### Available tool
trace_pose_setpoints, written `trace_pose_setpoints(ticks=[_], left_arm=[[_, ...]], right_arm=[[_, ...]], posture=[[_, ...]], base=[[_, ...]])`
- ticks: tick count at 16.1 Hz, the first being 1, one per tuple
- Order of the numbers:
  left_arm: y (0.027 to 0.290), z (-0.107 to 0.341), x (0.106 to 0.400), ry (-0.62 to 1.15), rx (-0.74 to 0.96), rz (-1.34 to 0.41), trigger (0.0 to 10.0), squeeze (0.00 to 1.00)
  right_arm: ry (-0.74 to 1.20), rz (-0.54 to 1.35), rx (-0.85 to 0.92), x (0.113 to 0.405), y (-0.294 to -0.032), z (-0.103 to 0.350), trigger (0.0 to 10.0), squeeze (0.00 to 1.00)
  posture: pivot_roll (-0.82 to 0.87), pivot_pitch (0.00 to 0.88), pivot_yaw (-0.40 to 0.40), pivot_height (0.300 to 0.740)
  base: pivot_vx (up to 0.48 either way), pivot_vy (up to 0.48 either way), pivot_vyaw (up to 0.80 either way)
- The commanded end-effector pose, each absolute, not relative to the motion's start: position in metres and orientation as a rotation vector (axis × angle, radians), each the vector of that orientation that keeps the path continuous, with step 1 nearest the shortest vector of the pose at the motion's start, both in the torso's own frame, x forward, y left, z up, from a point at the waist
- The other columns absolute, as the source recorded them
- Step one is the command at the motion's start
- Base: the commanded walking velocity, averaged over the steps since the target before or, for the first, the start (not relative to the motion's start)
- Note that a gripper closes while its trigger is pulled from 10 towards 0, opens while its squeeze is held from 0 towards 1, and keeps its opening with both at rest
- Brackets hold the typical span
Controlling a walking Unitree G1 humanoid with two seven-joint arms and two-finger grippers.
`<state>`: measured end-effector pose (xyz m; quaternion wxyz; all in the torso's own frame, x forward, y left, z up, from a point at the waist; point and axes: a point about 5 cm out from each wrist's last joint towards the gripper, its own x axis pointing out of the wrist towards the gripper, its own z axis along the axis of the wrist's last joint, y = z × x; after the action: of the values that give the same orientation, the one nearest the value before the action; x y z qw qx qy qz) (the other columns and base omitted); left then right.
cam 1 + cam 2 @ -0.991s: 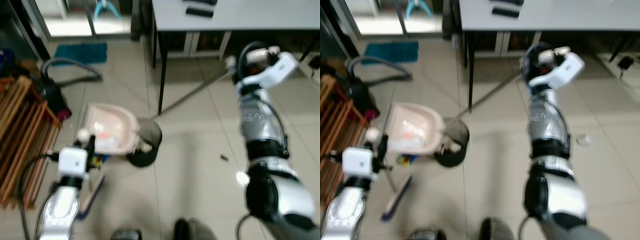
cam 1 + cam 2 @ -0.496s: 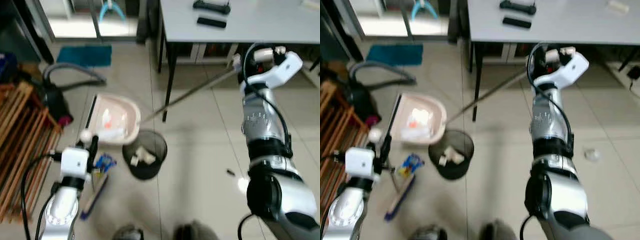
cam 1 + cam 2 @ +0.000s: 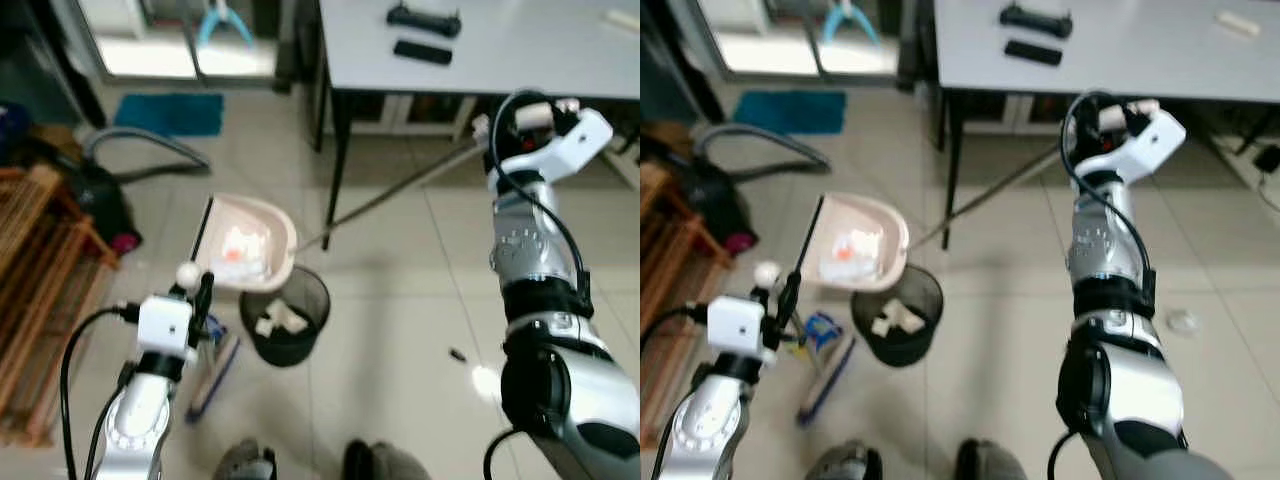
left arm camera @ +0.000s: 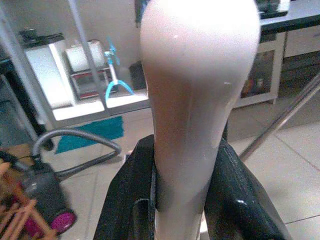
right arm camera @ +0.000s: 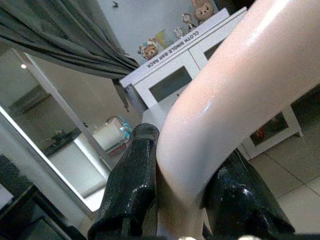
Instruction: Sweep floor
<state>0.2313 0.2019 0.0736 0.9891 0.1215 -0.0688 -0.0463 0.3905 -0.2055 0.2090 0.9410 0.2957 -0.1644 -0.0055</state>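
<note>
Right gripper [image 5: 177, 200] pinches the dustpan handle [image 5: 225, 115], dustpan [image 3: 243, 252] about level at the bin's edge (left gripper [image 4: 182, 195] clamps the broom handle [image 4: 195, 90]).

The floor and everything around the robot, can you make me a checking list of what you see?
Surface: pale tiled floor, small dark speck on it.
Job's things: pink plastic dustpan with sweepings, lifted and held about level at the edge of black mesh wastebasket; blue-bristled broom lying beside it.
Clutter: grey vacuum hose, wooden rack, teal mat.
Grippers: left gripper shut on a pink handle; right gripper shut on the dustpan's long handle.
Cables: black cable looping by left arm.
Surroundings: grey table with two black remotes.
</note>
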Motion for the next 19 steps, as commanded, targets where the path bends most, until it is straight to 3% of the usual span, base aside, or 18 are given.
trace_pose_setpoints(ticks=[1, 5, 8, 19], left_arm=[[0.203, 0.07, 0.229, -0.114, 0.249, -0.103, 10.0, 0.0], [0.204, 0.067, 0.226, -0.094, 0.249, -0.113, 10.0, 0.0], [0.206, 0.065, 0.223, -0.084, 0.253, -0.108, 10.0, 0.0], [0.202, 0.064, 0.222, -0.087, 0.254, -0.12, 10.0, 0.0]], right_arm=[[-0.41, -0.028, 0.589, 0.391, -0.212, 0.227, 10.0, 0.0], [-0.447, -0.014, 0.553, 0.39, -0.21, 0.232, 10.0, 0.0], [-0.522, 0.064, 0.448, 0.387, -0.198, 0.241, 10.0, 0.0], [-0.69, 0.325, 0.322, 0.377, -0.171, 0.263, 10.0, 0.0]], posture=[[0.1, 0.123, -0.011, 0.74], [0.1, 0.13, -0.012, 0.74], [0.11, 0.135, -0.014, 0.74], [0.1, 0.144, -0.019, 0.74]], base=[[0.0, 0.0, 0.0], [0.0, 0.0, 0.0], [0.0, 0.0, 0.0], [0.0, 0.0, 0.0]])
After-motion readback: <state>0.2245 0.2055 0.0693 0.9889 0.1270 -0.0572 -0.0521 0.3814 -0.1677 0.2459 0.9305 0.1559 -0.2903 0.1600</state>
